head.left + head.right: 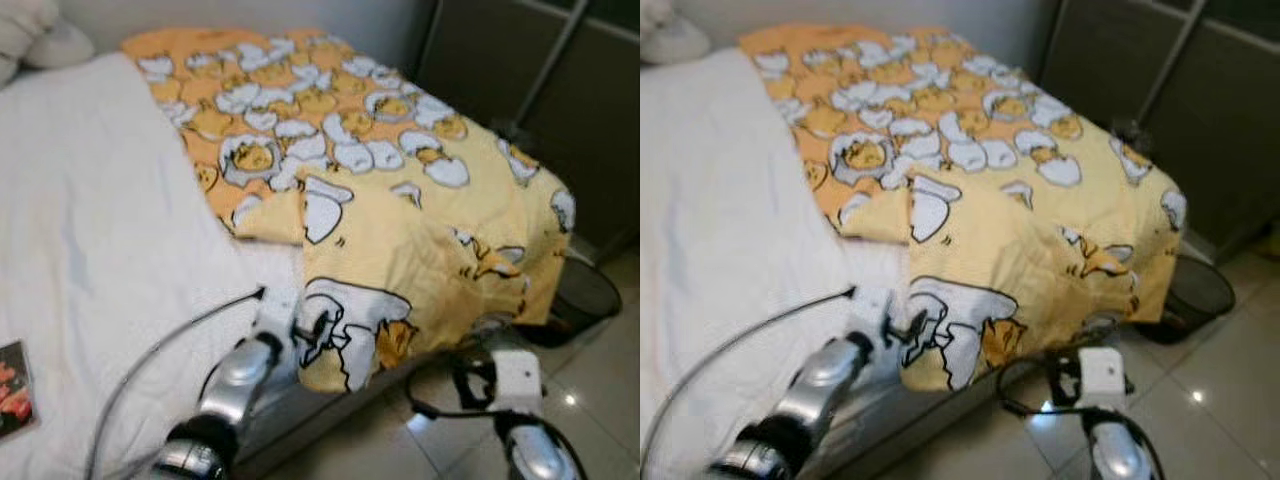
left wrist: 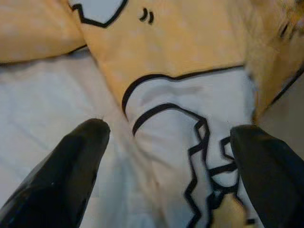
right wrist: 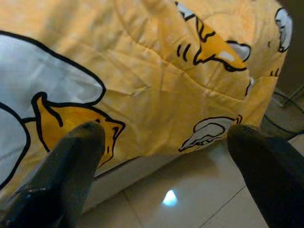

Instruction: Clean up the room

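So we're standing at the side of a bed with a white sheet (image 1: 100,250) running from 9 to 11 o'clock, and a yellow cartoon-egg blanket (image 1: 400,220) lying rumpled from 12 down to 3 o'clock, its near corner hanging over the mattress edge onto nothing. Our left gripper (image 2: 171,156) sits right at that hanging corner, fingers spread wide with the fabric between them, not pinching. Our right gripper (image 3: 166,142) hovers low by the bed's side, also wide open, over glossy tiled floor (image 1: 600,380). A dark mesh wastebasket (image 1: 585,295) sits at 3 o'clock beside a dark wardrobe (image 1: 560,110).
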Controlling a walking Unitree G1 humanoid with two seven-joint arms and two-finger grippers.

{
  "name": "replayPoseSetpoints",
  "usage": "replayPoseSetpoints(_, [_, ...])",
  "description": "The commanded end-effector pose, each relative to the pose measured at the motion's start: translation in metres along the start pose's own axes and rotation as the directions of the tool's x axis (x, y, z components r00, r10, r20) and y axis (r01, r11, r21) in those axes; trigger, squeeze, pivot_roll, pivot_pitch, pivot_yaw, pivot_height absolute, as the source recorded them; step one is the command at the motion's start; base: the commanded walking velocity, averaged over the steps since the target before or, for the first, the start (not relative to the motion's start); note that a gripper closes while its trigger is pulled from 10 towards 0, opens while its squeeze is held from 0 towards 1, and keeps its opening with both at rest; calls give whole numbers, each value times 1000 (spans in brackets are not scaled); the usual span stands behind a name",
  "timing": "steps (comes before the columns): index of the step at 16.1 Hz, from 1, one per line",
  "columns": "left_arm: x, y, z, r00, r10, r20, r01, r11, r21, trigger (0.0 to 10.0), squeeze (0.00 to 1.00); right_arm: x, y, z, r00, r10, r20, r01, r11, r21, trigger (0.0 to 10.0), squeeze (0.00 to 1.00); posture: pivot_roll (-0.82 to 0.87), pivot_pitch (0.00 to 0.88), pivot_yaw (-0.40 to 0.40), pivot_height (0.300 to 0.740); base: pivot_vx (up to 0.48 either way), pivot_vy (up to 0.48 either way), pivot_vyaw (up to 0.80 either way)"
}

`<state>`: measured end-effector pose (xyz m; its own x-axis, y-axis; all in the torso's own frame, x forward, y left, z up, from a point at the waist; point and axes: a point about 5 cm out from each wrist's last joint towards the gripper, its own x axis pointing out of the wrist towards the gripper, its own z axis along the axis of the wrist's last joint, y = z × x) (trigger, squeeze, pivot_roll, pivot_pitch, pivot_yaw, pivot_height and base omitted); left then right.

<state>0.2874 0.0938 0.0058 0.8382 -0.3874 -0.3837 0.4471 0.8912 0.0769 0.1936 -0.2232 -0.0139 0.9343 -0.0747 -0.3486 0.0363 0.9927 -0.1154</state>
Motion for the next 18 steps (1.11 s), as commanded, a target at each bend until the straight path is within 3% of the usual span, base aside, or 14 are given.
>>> replayPoseSetpoints(1, [5, 8, 2, 996, 80, -37, -79, 996, 38, 10000, 0, -2, -1, 1, 1000, 8, -4, -8, 1000, -13, 10000, 0, -33, 0, -62, 740, 0, 0, 0])
replayPoseSetpoints(2, [7, 15, 6, 991, 129, -48, -130, 991, -24, 10000, 0, -4, -1, 2, 1000, 19, 5, -18, 1000, -23, 10000, 0, -49, 0, -68, 740, 0, 0, 0])
replayPoseSetpoints(4, [14, 13, 16, 991, 127, -38, -130, 987, -98, 10000, 0, -8, -1, 5, 999, 31, 14, -31, 999, -27, 10000, 0, -67, 0, -72, 740, 0, 0, 0])
replayPoseSetpoints(9, [18, -15, 11, 997, 57, -56, -66, 980, -189, 10000, 0, -39, -7, 3, 999, 36, 10, -35, 999, -41, 10000, 0, -135, 38, -85, 740, 0, 0, 0])
replayPoseSetpoints(14, [19, -29, 9, 997, 46, -69, -56, 986, -154, 10000, 0, -79, 0, 0, 998, 52, -36, -53, 998, -25, 10000, 0, -189, 126, -78, 740, 0, 0, 0])
replayPoseSetpoints(18, [23, -40, 14, 996, 17, -83, -30, 986, -164, 10000, 0, -101, -4, -2, 996, 31, -83, -33, 999, -31, 10000, 0, -219, 165, -66, 740, 0, 0, 0])
